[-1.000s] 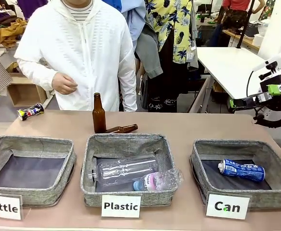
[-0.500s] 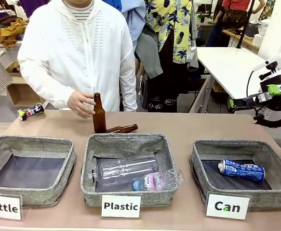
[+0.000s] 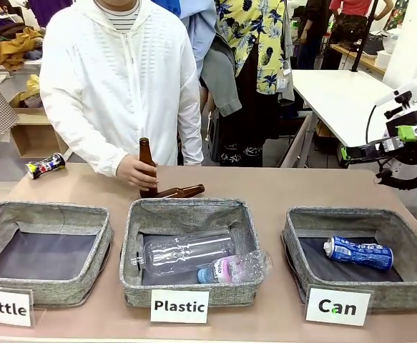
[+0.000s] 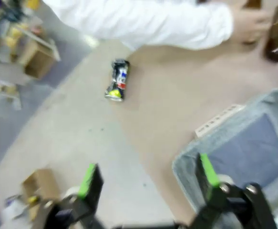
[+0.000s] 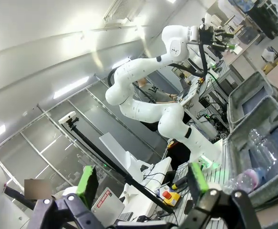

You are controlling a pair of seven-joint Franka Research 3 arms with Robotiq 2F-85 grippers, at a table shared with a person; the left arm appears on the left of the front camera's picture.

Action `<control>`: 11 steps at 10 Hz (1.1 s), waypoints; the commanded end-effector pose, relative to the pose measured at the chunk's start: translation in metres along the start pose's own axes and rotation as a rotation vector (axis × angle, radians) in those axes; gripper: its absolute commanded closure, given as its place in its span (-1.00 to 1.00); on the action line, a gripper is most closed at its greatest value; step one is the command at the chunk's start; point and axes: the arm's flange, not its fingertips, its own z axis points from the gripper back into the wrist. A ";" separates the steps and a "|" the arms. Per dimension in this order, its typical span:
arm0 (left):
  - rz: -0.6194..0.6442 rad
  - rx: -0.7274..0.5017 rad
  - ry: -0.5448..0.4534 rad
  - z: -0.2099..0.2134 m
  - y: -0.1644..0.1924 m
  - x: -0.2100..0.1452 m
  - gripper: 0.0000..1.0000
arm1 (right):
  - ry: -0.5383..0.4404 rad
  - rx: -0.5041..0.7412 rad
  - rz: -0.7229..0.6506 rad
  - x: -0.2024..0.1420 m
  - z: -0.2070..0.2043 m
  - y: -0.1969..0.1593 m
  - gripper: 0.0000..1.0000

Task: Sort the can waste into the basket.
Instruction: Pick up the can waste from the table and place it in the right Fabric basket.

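Note:
The blue can point(image 3: 358, 253) lies on its side inside the grey basket point(image 3: 351, 213) carded "Can". The dark can point(image 3: 45, 166) with yellow, white and red marks lies on the table's far left corner. From high above, the left wrist view has this dark can point(image 4: 117, 86) well ahead of my left gripper point(image 4: 147, 175), whose jaws are open and empty. My right gripper point(image 3: 377, 143) hovers off the table's right edge, above and behind the Can basket. In its own view the right gripper point(image 5: 142, 181) is open and empty, pointing across the room.
A person stands at the far side, one hand point(image 3: 135, 171) on an upright brown bottle point(image 3: 146, 153); a second brown bottle point(image 3: 183, 191) lies beside it. The "Plastic" basket point(image 3: 187, 207) holds clear bottles. The "Bottle" basket point(image 3: 47, 211) stands at the left.
The person's hand has come down and forward from the body to the upright brown bottle and now holds it. Both arms and both cans have stayed put.

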 end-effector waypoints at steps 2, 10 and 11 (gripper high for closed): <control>-0.024 -0.188 -0.011 0.032 0.049 -0.034 -1.00 | 0.016 -0.004 0.020 -0.001 0.003 0.000 -1.00; 0.043 -0.276 -0.014 -0.021 0.074 -0.002 -1.00 | 0.016 -0.004 0.020 -0.001 0.003 0.000 -1.00; 0.082 -0.257 -0.031 0.006 0.102 -0.024 -1.00 | 0.016 -0.004 0.020 -0.001 0.003 0.000 -1.00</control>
